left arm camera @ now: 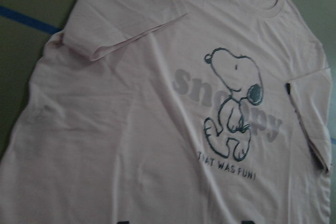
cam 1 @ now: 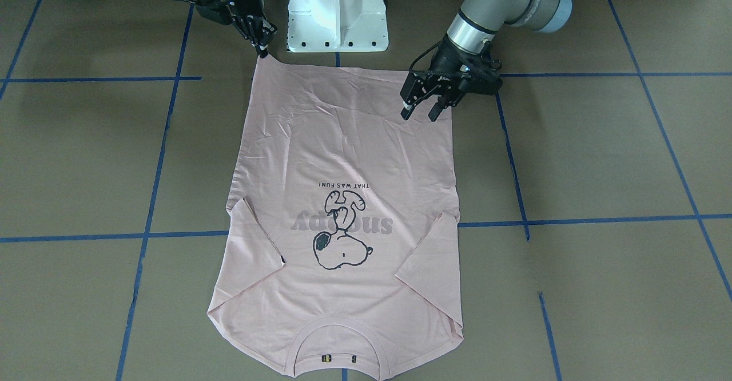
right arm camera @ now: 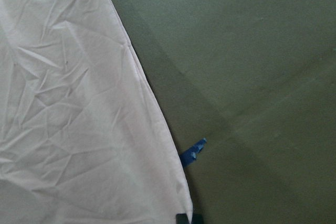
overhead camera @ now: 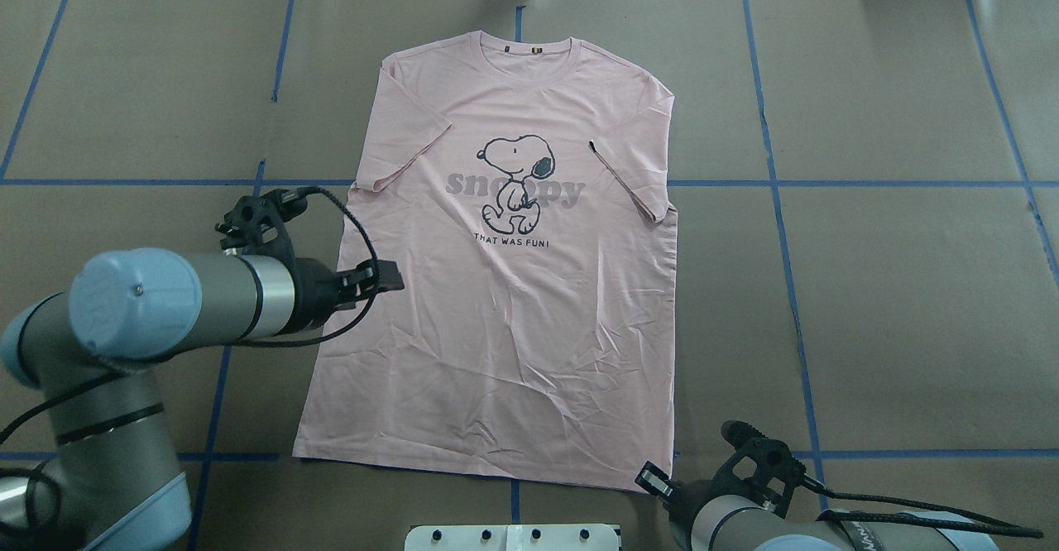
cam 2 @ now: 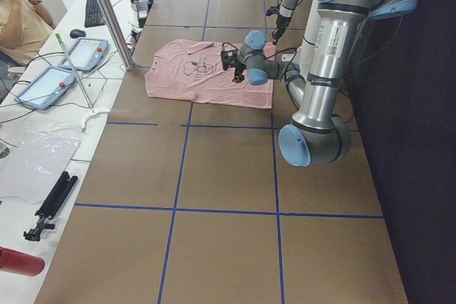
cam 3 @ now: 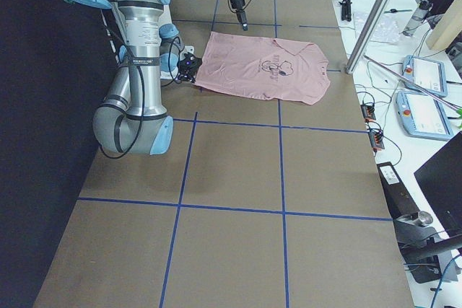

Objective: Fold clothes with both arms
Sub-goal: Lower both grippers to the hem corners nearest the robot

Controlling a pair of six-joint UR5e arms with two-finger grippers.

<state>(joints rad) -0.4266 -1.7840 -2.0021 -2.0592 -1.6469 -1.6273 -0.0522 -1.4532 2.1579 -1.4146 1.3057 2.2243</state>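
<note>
Covering taped brown table (cam 1: 572, 158), T-shirt (cam 1: 343, 141), left claw (cam 1: 419, 114) agape empty, right claw (cam 1: 263, 52) pinching it

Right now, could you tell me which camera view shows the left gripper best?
The front-facing view: the left gripper shows unobstructed, fingers apart over the shirt near its hem. Overhead shows it partly hidden by its wrist, the side views tiny, and its own wrist camera only two fingertips at the edge.
</note>
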